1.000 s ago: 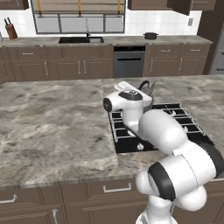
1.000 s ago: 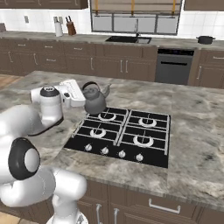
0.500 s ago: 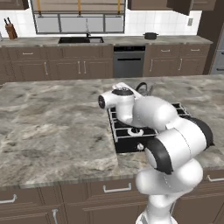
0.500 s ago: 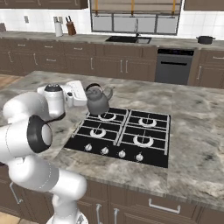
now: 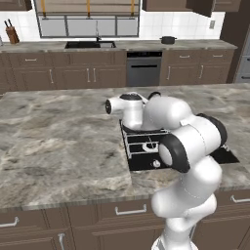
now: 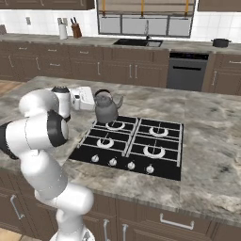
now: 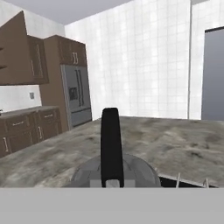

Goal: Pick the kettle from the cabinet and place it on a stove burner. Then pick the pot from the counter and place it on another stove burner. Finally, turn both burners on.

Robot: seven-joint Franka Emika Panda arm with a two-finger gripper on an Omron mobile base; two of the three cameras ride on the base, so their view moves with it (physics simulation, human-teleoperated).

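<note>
My gripper [image 6: 96,96] is shut on the black arched handle of the grey kettle [image 6: 106,108], reaching it from the left. The kettle stands upright at the back left corner of the black stove [image 6: 132,162], by the back left burner [image 6: 116,125]; I cannot tell whether it rests on the grate. In the hand view the handle [image 7: 110,140] rises straight ahead over the kettle's grey lid [image 7: 131,173]. In the left base view my arm hides most of the kettle [image 5: 154,93]. The dark pot [image 6: 220,43] [image 5: 168,40] sits on the far counter [image 6: 42,38].
The stove sits in a marbled island top [image 6: 207,141], with a row of knobs [image 6: 122,163] along its near edge. On the far wall are a sink [image 6: 137,42], an oven [image 6: 187,69] and a knife block [image 6: 75,31]. Brown wall cabinets [image 7: 19,52] and a fridge [image 7: 78,94] are ahead.
The arm has swung right and carried the kettle a little closer to the back left burner. Its elbow has risen higher in both base views.
</note>
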